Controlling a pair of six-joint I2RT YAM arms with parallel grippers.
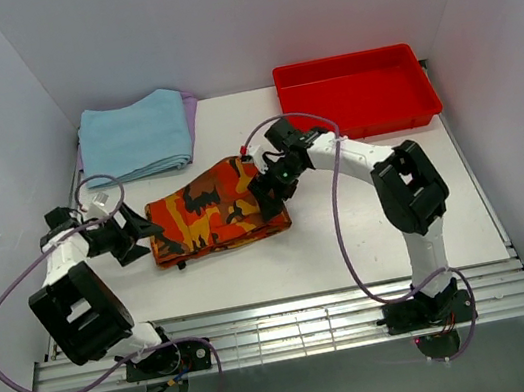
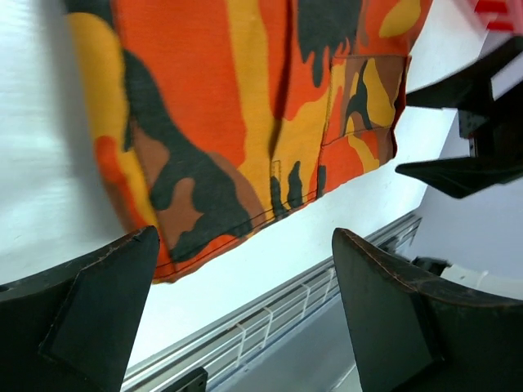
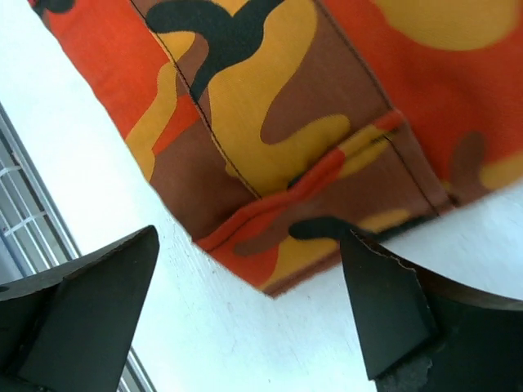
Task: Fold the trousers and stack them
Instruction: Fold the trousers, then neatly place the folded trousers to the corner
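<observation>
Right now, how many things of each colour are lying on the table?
Orange camouflage trousers: 1
Light blue folded cloth: 1
Purple cloth peeking out beneath the blue one: 1
Red tray: 1
Total: 4

Top cam: fixed, high up behind arm bases, tilted down, far off. Takes in whole table [image 1: 350, 231], both arms, side walls and back wall.

Left wrist cam: mounted on left arm, v. close & low over tabletop. Looks out through left gripper [image 2: 245, 237], across trousers [image 2: 221, 106], twd right gripper [image 2: 404, 133] at right edge of frame. Rolled view, w/ front rail [image 2: 270, 318] slanting along bottom.

Right wrist cam: closer still. Looks down through right gripper [image 3: 249, 237] onto one corner of trousers [image 3: 327, 106], w/ rail [image 3: 24, 204] at left edge.

Shared: trousers [image 1: 214, 210] & rail [image 1: 295, 322] in all 3 views. Rail-side edge of cloth in both wrist views, seen from opp. ends.
</observation>
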